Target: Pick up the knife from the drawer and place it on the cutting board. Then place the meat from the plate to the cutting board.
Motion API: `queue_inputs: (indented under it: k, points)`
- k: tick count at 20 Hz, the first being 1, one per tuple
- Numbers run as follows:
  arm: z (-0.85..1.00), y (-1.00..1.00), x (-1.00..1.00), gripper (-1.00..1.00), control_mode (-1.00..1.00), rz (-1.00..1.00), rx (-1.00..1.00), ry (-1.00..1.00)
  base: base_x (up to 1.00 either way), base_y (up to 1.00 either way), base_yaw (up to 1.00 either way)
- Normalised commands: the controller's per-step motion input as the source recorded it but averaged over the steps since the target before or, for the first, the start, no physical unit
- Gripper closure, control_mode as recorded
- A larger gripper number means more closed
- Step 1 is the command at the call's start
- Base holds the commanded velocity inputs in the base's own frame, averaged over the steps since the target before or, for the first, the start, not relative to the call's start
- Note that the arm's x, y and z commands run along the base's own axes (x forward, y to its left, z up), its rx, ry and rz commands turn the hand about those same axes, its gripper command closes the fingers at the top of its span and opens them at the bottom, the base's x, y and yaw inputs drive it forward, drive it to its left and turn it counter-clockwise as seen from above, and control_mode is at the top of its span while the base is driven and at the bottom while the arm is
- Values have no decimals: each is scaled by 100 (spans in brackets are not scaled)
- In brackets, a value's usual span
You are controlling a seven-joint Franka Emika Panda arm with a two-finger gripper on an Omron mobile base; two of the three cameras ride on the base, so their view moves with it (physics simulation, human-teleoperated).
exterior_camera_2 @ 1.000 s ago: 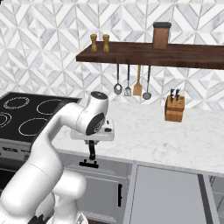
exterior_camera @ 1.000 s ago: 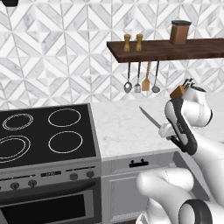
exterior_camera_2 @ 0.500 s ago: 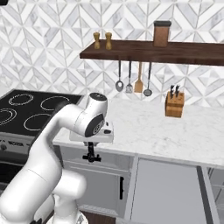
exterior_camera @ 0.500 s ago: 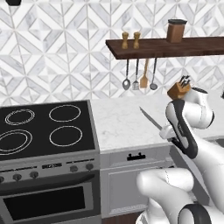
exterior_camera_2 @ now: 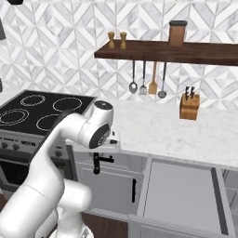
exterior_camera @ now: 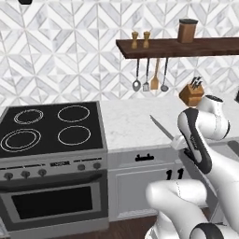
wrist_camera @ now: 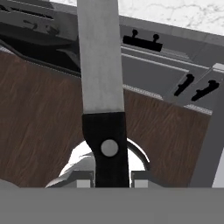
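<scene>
With the pincer (wrist_camera: 109, 178) clamped on the knife (wrist_camera: 101, 78) by its black handle, blade jutting ahead, it should be kept level while carried toward the cutting board.

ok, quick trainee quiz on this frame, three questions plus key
1. Fill in: the drawer stands ___.
2. True or false: the fingers are closed on the black handle of the knife.
3. Where is the knife block? A) on the counter under the shelf; B) in the drawer; C) between the fingers.
Key: 1 open; 2 true; 3 A.
</scene>
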Motion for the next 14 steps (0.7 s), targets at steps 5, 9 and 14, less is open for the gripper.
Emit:
queue_inputs:
  k: [5, 9, 14]
  points:
    - [0, 0, 0, 100, 100, 0, 0, 0, -9, 59, 22]
    - [0, 0, 0, 100, 100, 0, 0, 0, 0, 52, 29]
    - [0, 0, 0, 100, 100, 0, 0, 0, 0, 26, 36]
